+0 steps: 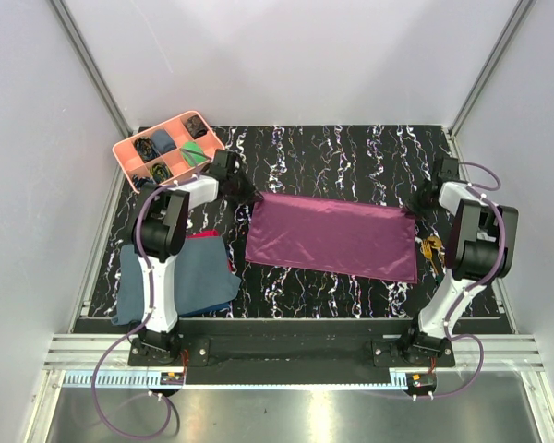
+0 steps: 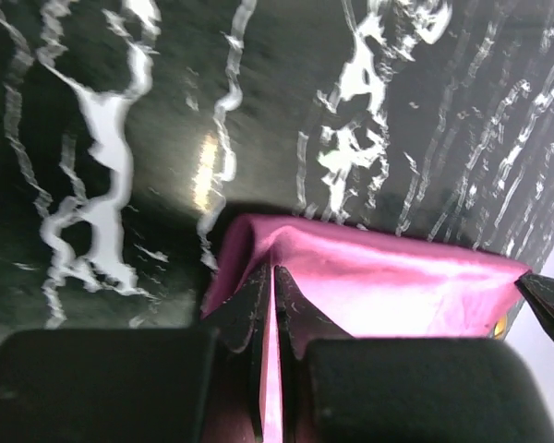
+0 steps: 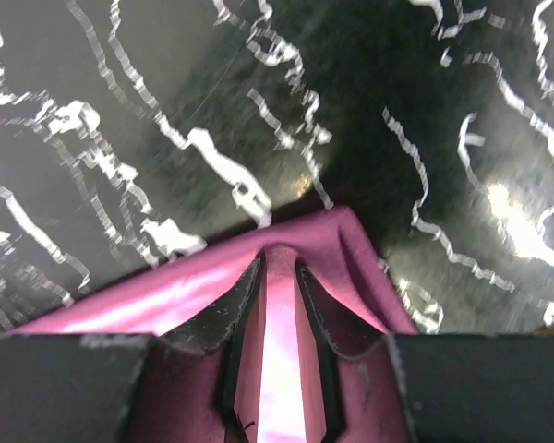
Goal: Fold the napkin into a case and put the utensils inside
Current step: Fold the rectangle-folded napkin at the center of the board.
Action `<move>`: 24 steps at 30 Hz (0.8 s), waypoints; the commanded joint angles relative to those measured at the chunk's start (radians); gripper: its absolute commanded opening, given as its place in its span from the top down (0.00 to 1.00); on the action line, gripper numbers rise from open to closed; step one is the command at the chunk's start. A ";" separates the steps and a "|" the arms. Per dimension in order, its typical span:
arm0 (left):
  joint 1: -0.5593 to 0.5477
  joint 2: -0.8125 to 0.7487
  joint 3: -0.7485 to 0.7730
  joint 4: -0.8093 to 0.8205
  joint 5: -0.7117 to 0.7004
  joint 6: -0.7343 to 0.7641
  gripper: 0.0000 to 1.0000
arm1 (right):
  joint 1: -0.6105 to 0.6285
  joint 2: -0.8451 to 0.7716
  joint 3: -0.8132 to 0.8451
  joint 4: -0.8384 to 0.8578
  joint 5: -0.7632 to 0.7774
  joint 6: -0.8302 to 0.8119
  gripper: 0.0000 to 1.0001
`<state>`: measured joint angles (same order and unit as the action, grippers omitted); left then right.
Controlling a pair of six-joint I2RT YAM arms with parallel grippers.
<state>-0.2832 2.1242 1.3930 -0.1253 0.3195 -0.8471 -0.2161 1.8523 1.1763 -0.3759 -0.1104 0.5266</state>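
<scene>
"Lying flat mid-table, the napkin (image 1: pixel 332 235) runs its long axis left to right, with both far corners in the jaws."

"Each arm has its nearer corner: the left gripper (image 2: pixel 272 277) is pinched onto the far-left one, the right gripper (image 3: pixel 279 258) onto the far-right."

"The near edge lies free. The table (image 1: pixel 351 152) shows bare beyond, and the utensils (image 1: pixel 433 249) sit just beside the right edge, so folding toward the bases looks unobstructed."
</scene>
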 commanded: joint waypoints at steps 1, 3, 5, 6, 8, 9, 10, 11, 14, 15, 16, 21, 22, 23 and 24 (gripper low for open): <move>0.032 0.057 0.092 -0.080 0.044 0.008 0.94 | -0.005 0.047 0.065 0.009 0.071 -0.048 0.73; 0.045 0.051 0.097 -0.094 0.030 0.028 0.93 | -0.005 0.056 0.077 0.008 0.081 -0.060 0.73; 0.052 0.045 0.112 -0.106 0.012 0.046 0.92 | -0.005 0.062 0.089 0.005 0.092 -0.076 0.71; 0.052 0.040 0.123 -0.126 0.009 0.074 0.91 | -0.005 0.064 0.095 -0.006 0.098 -0.083 0.71; 0.049 0.031 0.159 -0.140 0.015 0.094 0.89 | -0.005 0.050 0.114 -0.014 0.101 -0.102 0.67; 0.047 0.016 0.166 -0.151 0.018 0.103 0.88 | -0.005 0.042 0.118 -0.024 0.101 -0.105 0.65; 0.045 0.004 0.169 -0.151 0.029 0.108 0.85 | -0.005 0.022 0.131 -0.032 0.101 -0.109 0.63; 0.038 -0.012 0.169 -0.155 0.032 0.112 0.84 | -0.005 0.009 0.137 -0.044 0.103 -0.112 0.59; 0.019 -0.095 0.149 -0.178 0.023 0.129 0.80 | -0.005 -0.054 0.157 -0.129 0.132 -0.125 0.46; 0.016 -0.151 0.137 -0.180 0.027 0.125 0.78 | -0.005 -0.068 0.154 -0.173 0.127 -0.126 0.44; 0.009 -0.186 0.103 -0.185 0.045 0.120 0.75 | -0.003 -0.097 0.135 -0.193 0.117 -0.137 0.43; -0.043 -0.458 -0.032 -0.180 0.093 0.131 0.70 | -0.005 -0.191 0.030 -0.247 0.106 -0.180 0.41; -0.068 -0.492 -0.076 -0.178 0.119 0.140 0.70 | -0.005 -0.211 -0.001 -0.247 0.106 -0.194 0.41; -0.079 -0.524 -0.103 -0.178 0.124 0.149 0.69 | -0.005 -0.214 -0.015 -0.247 0.103 -0.195 0.42; -0.088 -0.590 -0.130 -0.177 0.130 0.158 0.69 | -0.005 -0.215 -0.027 -0.248 0.082 -0.198 0.43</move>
<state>-0.3214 1.7317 1.3502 -0.3195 0.3687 -0.7364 -0.2169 1.6855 1.2125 -0.5671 -0.0181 0.3790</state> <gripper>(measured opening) 0.301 0.589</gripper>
